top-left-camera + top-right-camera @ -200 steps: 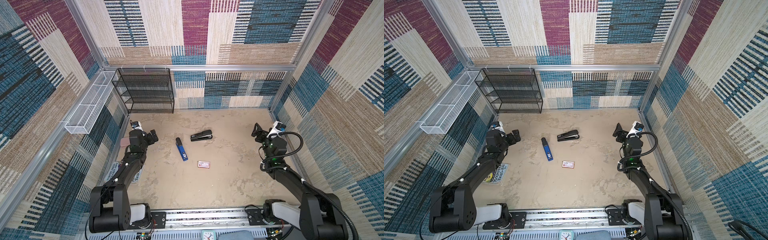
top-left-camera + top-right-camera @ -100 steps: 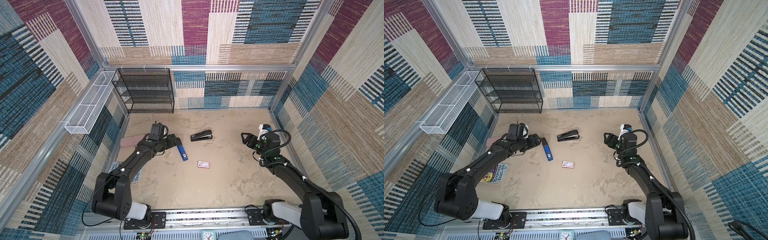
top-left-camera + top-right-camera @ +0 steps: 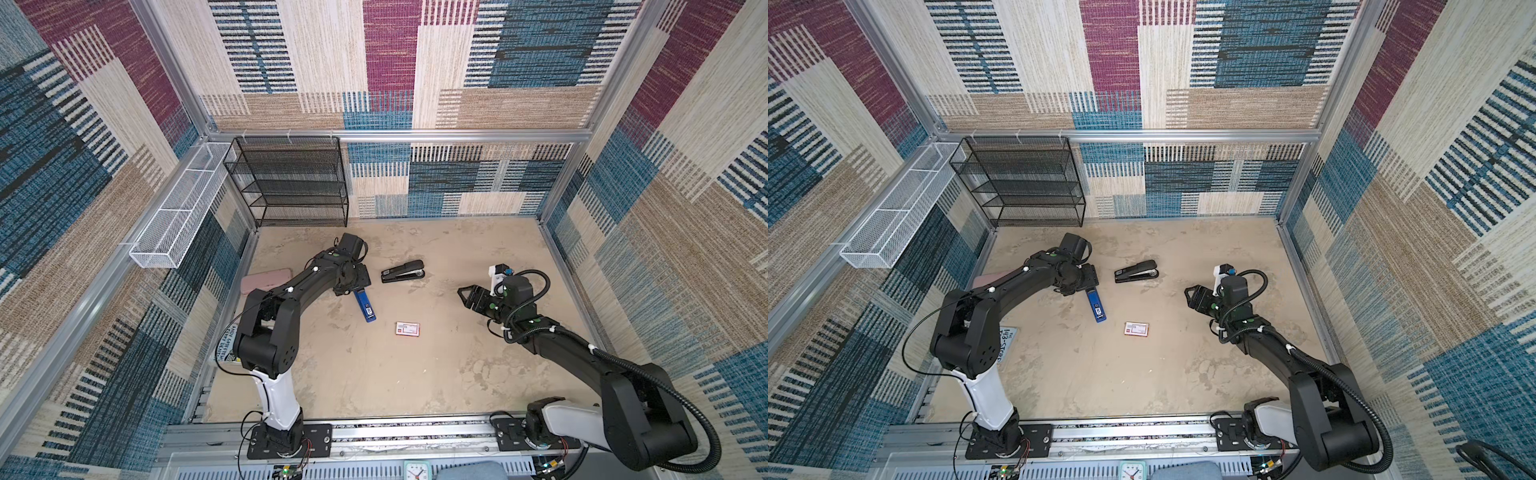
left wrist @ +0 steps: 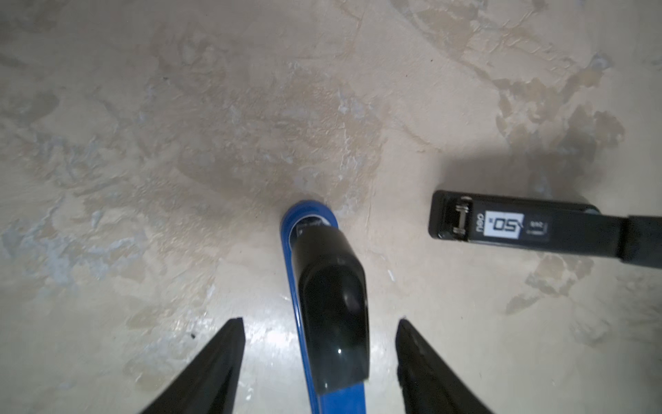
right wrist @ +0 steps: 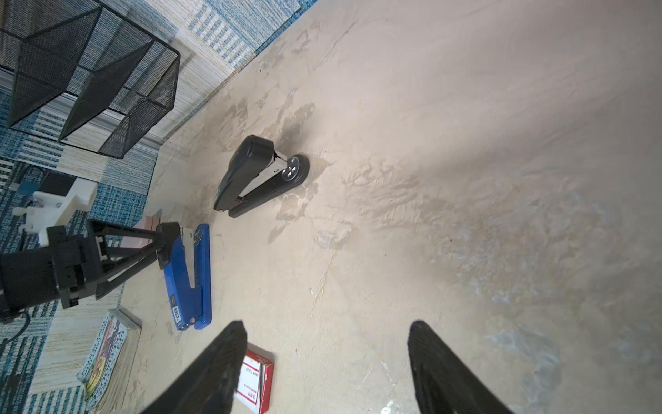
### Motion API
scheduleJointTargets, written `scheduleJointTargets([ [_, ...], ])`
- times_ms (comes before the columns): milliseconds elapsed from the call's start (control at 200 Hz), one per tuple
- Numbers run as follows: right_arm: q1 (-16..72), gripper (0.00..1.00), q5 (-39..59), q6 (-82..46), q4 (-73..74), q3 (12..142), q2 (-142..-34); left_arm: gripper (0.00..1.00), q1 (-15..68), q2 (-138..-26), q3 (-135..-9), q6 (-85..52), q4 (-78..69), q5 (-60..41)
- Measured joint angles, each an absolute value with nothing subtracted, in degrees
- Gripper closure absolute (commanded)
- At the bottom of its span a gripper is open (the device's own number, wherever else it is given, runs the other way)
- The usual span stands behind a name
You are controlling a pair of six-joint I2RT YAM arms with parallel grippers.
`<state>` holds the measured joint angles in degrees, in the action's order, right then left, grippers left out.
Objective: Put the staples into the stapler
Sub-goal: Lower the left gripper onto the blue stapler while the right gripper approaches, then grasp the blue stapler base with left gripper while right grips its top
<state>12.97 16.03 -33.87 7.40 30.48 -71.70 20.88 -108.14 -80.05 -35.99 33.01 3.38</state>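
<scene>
Staple box [image 3: 407, 328]: we log it nearest, a small flat white carton with a red-and-pink label, lying alone at the middle of the surface [image 3: 374, 374].
Blue stapler [image 3: 365, 306]: just left of the box and farther.
Left end effector [image 4: 319, 322]: open, straddling the blue stapler's far end with gaps on both sides.
Right end effector [image 3: 463, 298]: open, empty, well right of the box.
Black stapler [image 3: 403, 272]: we find it farthest.

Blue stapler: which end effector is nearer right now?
Left. The left end effector straddles the blue stapler, open on either side; the right end effector hangs well away, beyond the staple box.
</scene>
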Motion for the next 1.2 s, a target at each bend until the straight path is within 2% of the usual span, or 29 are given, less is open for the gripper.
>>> scheduleJointTargets([
  [160,14.0,0.27,16.0,-34.2,7.5,30.5,-73.9,0.58,21.1,-112.2,-83.9,-36.0,34.5,3.8],
  [351,16.3,0.3,16.2,-34.4,7.6,31.6,-77.2,0.9,21.4,-112.5,-84.3,-35.5,35.3,3.7],
  [461,17.4,0.36,17.5,-34.6,8.7,32.9,-80.1,1.0,21.5,-110.6,-83.0,-34.6,35.9,3.1],
  [561,18.3,0.43,19.4,-35.3,10.3,34.4,-82.8,1.0,22.3,-108.0,-82.0,-32.8,36.9,2.8],
  [916,22.1,0.49,29.2,-39.0,18.1,40.2,-89.1,1.0,26.1,-98.1,-80.7,-24.9,39.7,1.4],
  [1032,23.1,0.57,32.8,-40.9,21.7,41.8,-91.4,1.0,28.5,-95.7,-80.6,-22.8,40.1,-0.8],
  [1197,24.3,0.58,37.2,-44.6,26.2,43.2,-94.7,1.0,32.6,-92.5,-79.6,-21.8,39.5,-3.4],
])
